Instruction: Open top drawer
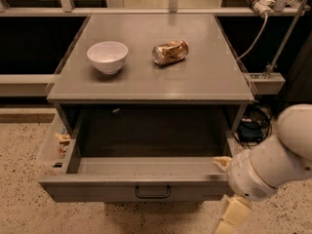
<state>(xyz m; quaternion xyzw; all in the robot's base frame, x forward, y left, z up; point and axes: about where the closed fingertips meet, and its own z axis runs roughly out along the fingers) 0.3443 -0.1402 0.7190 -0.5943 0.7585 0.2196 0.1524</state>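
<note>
The top drawer (97, 191) of the grey metal cabinet stands pulled far out toward me. Its dark inside (146, 130) looks bare. Its small black loop handle (152, 192) sits at the centre of the flat front. My gripper (226, 189) is at the drawer's front right corner, on the end of my white arm (282, 155). Its cream fingers (233, 214) are spread apart and hold nothing. The gripper is well to the right of the handle and does not touch it. The lower drawers are hidden under the open one.
A white bowl (107, 56) and a crushed can (170, 52) lie on the cabinet top (195, 77). Small items (62, 139) sit in a side tray on the left. Cables and a dark box (251, 128) lie on the floor at right.
</note>
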